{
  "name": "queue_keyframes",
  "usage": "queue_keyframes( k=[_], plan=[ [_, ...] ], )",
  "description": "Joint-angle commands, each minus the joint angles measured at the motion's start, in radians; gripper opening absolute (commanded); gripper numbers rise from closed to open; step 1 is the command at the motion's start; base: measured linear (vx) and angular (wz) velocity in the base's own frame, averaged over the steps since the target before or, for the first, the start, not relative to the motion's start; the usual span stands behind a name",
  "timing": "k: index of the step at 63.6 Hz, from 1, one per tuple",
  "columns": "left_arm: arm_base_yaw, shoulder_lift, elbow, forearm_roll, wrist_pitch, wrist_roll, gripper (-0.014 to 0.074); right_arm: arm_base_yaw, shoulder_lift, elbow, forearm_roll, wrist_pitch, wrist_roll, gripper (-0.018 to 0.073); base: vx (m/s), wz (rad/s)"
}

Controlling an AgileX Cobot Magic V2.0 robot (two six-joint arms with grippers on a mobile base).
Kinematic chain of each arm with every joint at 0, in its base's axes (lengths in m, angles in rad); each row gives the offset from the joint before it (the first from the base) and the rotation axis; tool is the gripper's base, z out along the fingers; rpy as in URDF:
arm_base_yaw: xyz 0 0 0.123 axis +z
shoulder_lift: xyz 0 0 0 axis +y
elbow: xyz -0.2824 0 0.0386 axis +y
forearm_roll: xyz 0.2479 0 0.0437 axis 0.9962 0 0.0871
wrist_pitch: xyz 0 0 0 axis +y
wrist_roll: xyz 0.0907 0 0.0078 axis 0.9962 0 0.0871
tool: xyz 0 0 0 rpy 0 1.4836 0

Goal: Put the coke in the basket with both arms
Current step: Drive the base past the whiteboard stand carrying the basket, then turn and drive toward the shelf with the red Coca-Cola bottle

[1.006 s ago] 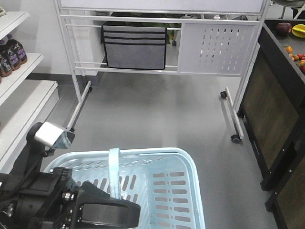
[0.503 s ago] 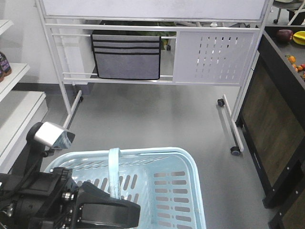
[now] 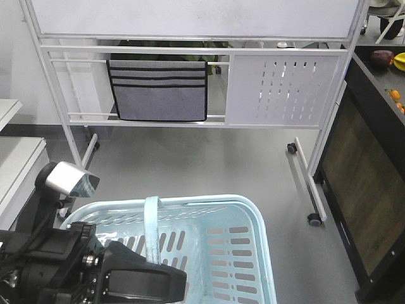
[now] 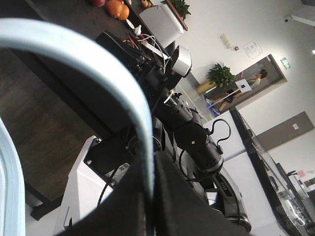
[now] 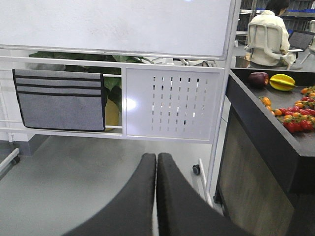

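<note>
The light blue basket [image 3: 253,218] hangs low in the front view, its strap handle [image 3: 151,231] running down to my left arm [image 3: 69,269]. In the left wrist view my left gripper [image 4: 150,196] is shut on the handle [image 4: 98,54], which arcs up from between the black fingers. My right arm [image 4: 197,142] shows behind it, beside a dark counter. In the right wrist view my right gripper [image 5: 156,160] is shut with nothing between its fingers, above grey floor. The coke is out of view.
A white wheeled stand [image 3: 316,145] crosses ahead, carrying a grey pouch [image 3: 158,88] and a perforated panel [image 3: 278,88]. A dark counter [image 3: 373,183] with fruit [image 5: 280,81] runs along the right. A white shelf [image 3: 16,161] stands at the left. Grey floor lies between them.
The stand and pouch have slid left and down in the front view and look larger; the shelf bottles have left the frame. The basket and left arm hold their place.
</note>
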State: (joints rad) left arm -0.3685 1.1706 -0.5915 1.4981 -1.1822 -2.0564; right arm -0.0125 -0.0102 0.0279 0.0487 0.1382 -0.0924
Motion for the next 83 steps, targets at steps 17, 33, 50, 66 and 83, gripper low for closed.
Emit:
queue_keyframes(
  k=[17,33,50,66,83],
  plan=[
    [-0.003,-0.022,-0.025,-0.083,-0.063,0.006,-0.0006,-0.006,-0.019,0.011,-0.007,-0.074,-0.005,-0.0005,0.27,0.08],
    [-0.003,-0.022,-0.025,-0.084,-0.063,0.006,-0.0006,-0.006,-0.019,0.011,-0.007,-0.074,-0.005,-0.0005,0.27,0.17],
    [-0.003,-0.022,-0.025,-0.084,-0.063,0.006,-0.0006,-0.006,-0.019,0.011,-0.007,-0.074,-0.005,-0.0005,0.26,0.24],
    [-0.003,-0.022,-0.025,-0.084,-0.063,0.006,-0.0006,-0.006,-0.019,0.011,-0.007,-0.074,-0.005,-0.0005,0.23,0.3],
    [-0.003,-0.022,-0.025,-0.084,-0.063,0.006,-0.0006,-0.006,-0.019,0.011,-0.007,-0.074,-0.005,-0.0005,0.2,0.38]
  ],
)
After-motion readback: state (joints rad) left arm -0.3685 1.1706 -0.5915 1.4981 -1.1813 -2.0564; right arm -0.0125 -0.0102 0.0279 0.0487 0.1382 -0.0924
